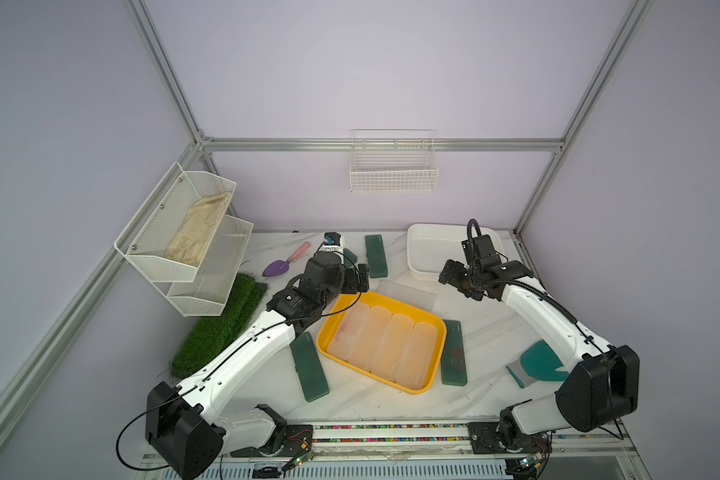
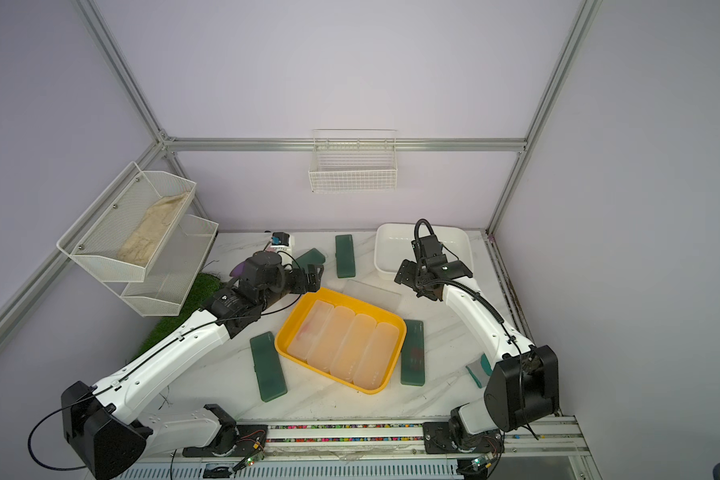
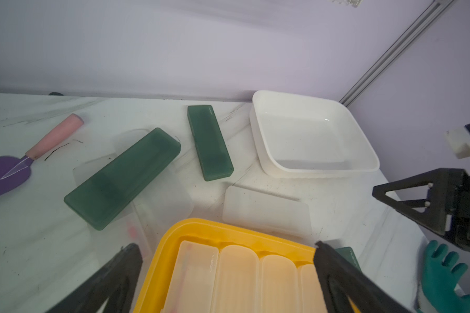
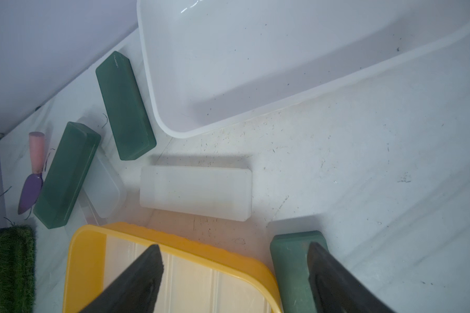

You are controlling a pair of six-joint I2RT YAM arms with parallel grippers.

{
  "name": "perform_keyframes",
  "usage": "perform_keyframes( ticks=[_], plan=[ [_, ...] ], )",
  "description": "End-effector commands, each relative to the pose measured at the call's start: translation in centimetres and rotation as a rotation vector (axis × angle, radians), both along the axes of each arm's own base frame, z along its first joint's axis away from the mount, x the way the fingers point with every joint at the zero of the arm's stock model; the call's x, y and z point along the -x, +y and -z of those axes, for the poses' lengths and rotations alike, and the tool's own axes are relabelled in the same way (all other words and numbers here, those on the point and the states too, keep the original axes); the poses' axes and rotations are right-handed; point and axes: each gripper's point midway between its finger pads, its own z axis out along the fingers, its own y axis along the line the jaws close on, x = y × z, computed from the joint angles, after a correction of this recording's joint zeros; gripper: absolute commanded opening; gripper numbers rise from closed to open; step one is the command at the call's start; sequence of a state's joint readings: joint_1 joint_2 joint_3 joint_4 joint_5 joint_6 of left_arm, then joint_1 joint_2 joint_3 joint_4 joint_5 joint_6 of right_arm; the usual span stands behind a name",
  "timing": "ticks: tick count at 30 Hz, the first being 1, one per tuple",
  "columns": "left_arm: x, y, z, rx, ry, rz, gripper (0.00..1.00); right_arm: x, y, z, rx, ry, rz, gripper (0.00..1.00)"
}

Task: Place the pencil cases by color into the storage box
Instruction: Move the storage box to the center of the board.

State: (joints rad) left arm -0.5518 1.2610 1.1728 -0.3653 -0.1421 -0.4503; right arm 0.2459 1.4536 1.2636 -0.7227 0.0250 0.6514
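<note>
Frosted cases (image 1: 381, 345): four, flat, abreast in yellow box (image 1: 432, 361) | fifth frosted case (image 1: 408, 293): desk, box's 1 o'clock | green cases (image 1: 309, 365): desk, 8, 3, 12 o'clock

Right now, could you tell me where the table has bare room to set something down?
Roomiest: the open marble right of the right-hand green case, towards the teal glove. Bare marble also lies in the narrow front strip between the yellow box and the rail. The white box is empty. Crowded behind the yellow box: frosted case, back green case, trowel.
</note>
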Motion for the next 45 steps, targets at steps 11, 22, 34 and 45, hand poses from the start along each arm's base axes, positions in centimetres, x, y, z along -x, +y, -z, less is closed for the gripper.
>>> perform_keyframes(
  ticks=[11, 22, 34, 45],
  plan=[
    [0.0, 0.6, -1.9, 0.0, 0.065, 0.138, 1.0, -1.4, -3.6, -1.1, -0.114, -0.137, 0.007, 0.88],
    [1.2, 5.2, 5.5, -0.15, 0.337, 0.011, 1.0, 3.4, -4.6, 3.1, -0.003, -0.005, 0.016, 0.88],
    [2.7, 6.8, 14.2, -0.21, 0.639, -0.057, 1.0, 7.9, -1.9, 8.7, 0.069, 0.185, -0.077, 0.89],
    [3.8, 6.3, 18.7, -0.176, 0.751, -0.069, 1.0, 9.6, -1.7, 10.0, 0.069, 0.238, -0.108, 0.89]
  ],
)
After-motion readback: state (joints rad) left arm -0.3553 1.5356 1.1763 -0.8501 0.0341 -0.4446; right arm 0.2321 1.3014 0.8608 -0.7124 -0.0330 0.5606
